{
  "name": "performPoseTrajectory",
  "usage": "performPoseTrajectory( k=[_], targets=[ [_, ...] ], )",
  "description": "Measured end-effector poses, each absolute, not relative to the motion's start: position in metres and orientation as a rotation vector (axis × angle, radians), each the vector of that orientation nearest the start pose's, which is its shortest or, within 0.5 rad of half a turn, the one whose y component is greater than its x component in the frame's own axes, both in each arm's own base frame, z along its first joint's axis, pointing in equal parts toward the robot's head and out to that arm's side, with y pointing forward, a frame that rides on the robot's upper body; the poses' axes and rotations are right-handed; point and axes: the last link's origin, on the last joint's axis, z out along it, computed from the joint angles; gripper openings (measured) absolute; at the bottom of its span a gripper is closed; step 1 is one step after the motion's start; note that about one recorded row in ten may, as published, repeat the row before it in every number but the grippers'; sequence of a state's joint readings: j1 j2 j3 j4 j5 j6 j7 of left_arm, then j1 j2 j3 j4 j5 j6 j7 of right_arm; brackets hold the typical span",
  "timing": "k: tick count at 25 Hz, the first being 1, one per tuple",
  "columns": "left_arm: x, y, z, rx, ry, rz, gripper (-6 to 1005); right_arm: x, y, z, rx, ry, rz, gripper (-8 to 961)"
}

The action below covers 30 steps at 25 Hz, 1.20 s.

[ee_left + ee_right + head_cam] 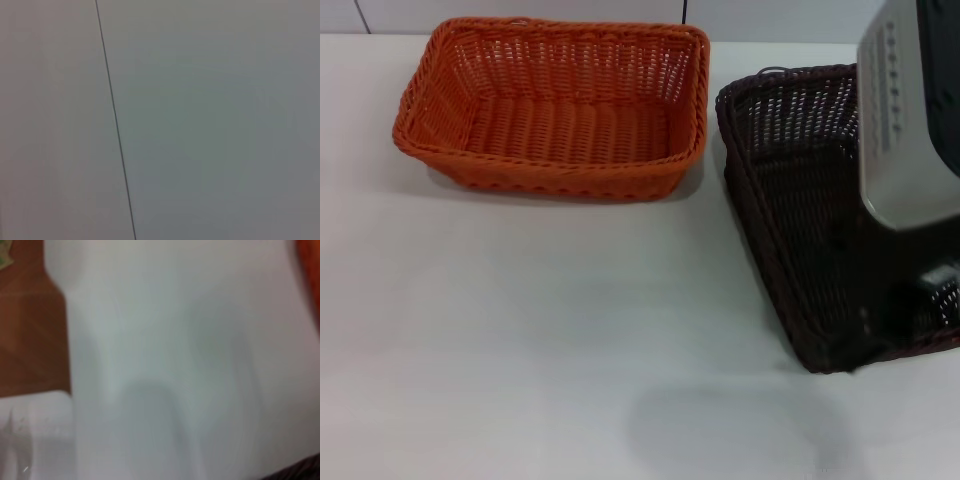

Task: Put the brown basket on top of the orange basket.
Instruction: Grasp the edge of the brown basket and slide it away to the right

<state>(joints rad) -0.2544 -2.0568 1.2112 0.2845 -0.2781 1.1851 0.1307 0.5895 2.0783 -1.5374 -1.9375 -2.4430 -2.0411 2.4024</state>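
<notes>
The orange basket [560,178] sits empty at the far left-centre of the white table. To its right, the brown basket [790,230] rests at a slant on the table, and my arm's faint shadow falls apart from it on the surface nearer me. My right arm comes down over the basket's right side. My right gripper [935,290] is at the near right rim, open. In the right wrist view, an edge of the orange basket [310,270] and a corner of the brown basket [300,471] show. My left gripper is out of view.
The white table [520,330] stretches wide in front of both baskets. A narrow gap separates the two baskets. The left wrist view shows only a plain pale surface with a thin dark seam [115,120].
</notes>
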Motion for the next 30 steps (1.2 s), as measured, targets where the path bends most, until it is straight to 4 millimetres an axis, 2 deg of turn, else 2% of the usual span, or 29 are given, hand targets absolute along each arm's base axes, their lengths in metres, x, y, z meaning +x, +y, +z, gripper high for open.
performPoseTrajectory(
  k=[6,12,19,23,26,30],
  targets=[
    [-0.409,0.284,0.110,-1.025,-0.406,-0.360,805,0.096,0.262,0.030,-2.961,0.140,-0.744,812],
    [-0.410,0.284,0.110,-1.023,-0.409,-0.362,805,0.113,0.268,0.026,-2.909,0.212,-0.882,806],
    [-0.409,0.285,0.111,-1.024,-0.406,-0.363,806,0.135,0.277,0.004,-2.863,0.248,-1.049,800],
    [-0.408,0.286,0.111,-1.024,-0.402,-0.364,806,0.153,0.284,-0.011,-2.761,0.225,-1.178,797],
    [-0.408,0.287,0.112,-1.023,-0.400,-0.364,805,0.155,0.283,-0.015,-2.740,0.186,-1.240,794],
    [-0.408,0.287,0.113,-1.023,-0.399,-0.363,805,0.156,0.283,-0.017,-2.743,0.174,-1.250,646]
  ],
)
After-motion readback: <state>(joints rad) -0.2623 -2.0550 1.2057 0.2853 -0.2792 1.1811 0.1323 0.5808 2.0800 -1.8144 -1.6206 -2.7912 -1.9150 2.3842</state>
